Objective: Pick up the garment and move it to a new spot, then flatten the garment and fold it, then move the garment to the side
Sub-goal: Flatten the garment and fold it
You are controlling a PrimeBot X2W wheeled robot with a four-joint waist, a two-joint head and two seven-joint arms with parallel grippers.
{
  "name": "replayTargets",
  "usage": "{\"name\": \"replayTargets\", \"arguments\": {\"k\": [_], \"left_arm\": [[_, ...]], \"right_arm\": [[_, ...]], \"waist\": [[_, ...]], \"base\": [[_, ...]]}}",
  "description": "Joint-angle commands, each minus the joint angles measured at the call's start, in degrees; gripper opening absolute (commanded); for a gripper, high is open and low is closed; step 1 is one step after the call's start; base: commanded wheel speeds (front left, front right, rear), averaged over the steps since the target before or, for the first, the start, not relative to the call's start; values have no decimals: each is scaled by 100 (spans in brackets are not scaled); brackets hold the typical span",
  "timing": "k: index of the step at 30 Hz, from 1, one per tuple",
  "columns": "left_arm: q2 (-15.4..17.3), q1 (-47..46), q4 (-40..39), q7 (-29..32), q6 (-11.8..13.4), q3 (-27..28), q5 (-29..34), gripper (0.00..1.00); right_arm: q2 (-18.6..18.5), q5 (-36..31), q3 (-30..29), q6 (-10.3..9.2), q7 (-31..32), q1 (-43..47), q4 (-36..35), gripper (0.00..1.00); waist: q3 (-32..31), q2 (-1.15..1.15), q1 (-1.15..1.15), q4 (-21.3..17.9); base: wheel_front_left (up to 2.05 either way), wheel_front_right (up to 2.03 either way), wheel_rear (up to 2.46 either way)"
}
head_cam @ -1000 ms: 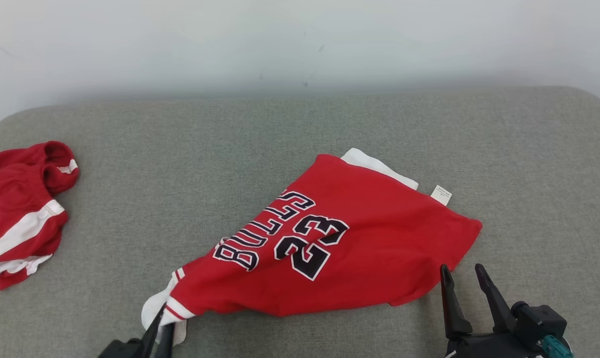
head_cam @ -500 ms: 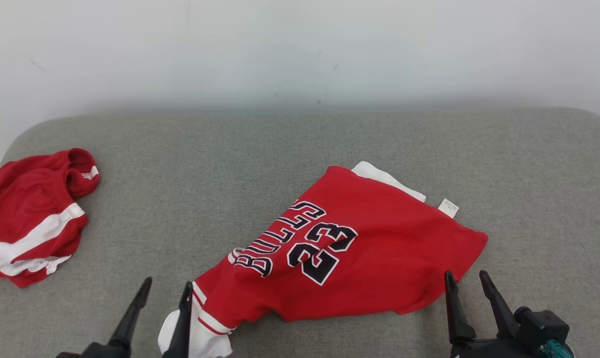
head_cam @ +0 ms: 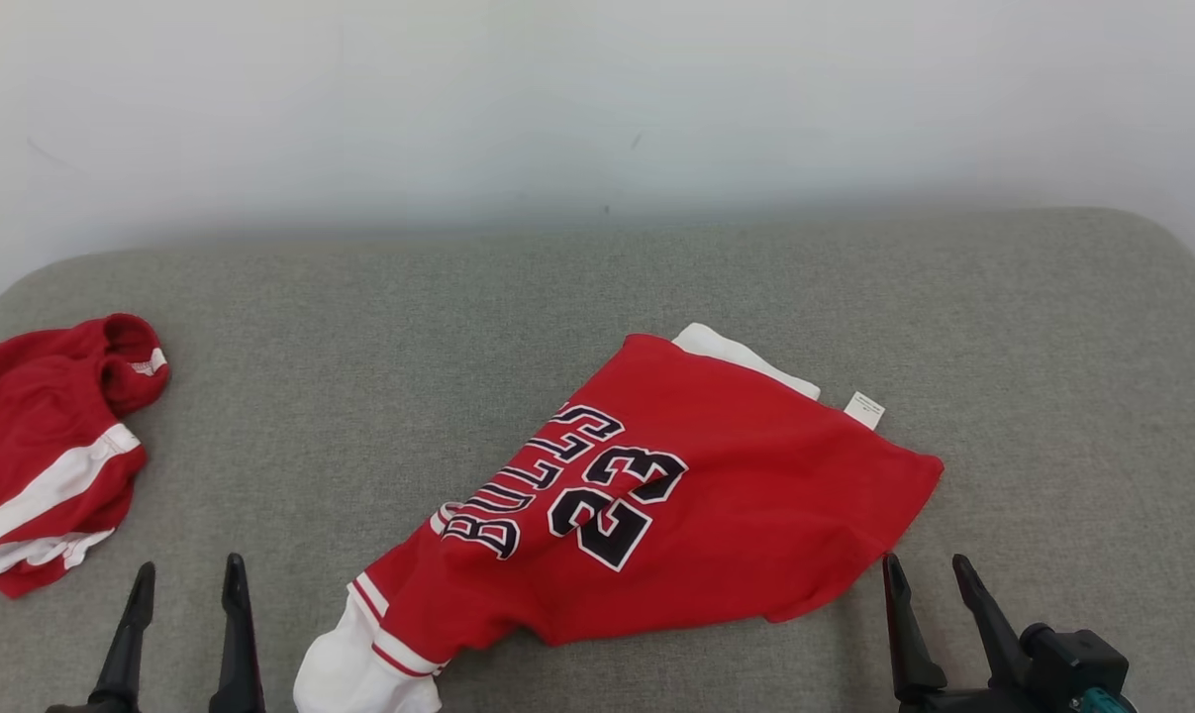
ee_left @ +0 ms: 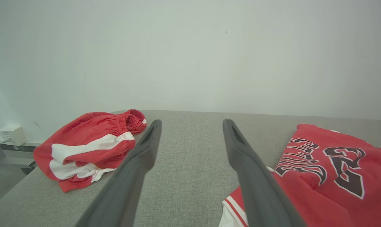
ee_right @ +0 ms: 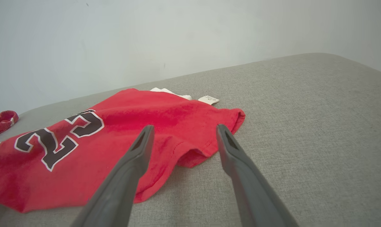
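**Grey surface, one jersey, both pairs of fingers spread**

Grey woven cloth covers the surface, which runs back to a plain pale wall. Right of the middle lies the red jersey — crumpled and slanting, with its black "BULLS 23" lettering facing up. A white part with red stripes bunches at its near left end. A small white label sticks out at the far side.

My left fingers stand wide apart with nothing between them. They are over bare surface just left of that white part and do not touch it. My right fingers are spread too and hold nothing. They point at the jersey's near right hem, whose folded edge shows between them from the wrist — whether a tip brushes the cloth I cannot tell.

At my left edge sits a heap of red shorts with white bands, well apart from the jersey.
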Motion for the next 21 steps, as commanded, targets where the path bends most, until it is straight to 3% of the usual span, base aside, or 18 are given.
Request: {"name": "replayTargets", "arguments": {"k": [1,11,21], "left_arm": [[-49,62,49,-19,-20,73,46,100],[-255,-84,224,-19,-147,161,218,100],[-312,-250,423,-19,-273,82,300,100]], "right_arm": [[-1,18,-9,-10,-3,58,41,100],[-3,-8,56,-10,-3,-241,508,100],[-8,238,281,-10,1,-803,1641,100]], "waist": [[14,0,1,-30],[103,0,1,72],[119,0,1,386]], "base": [[0,0,0],[0,0,0],[0,0,0]]}}
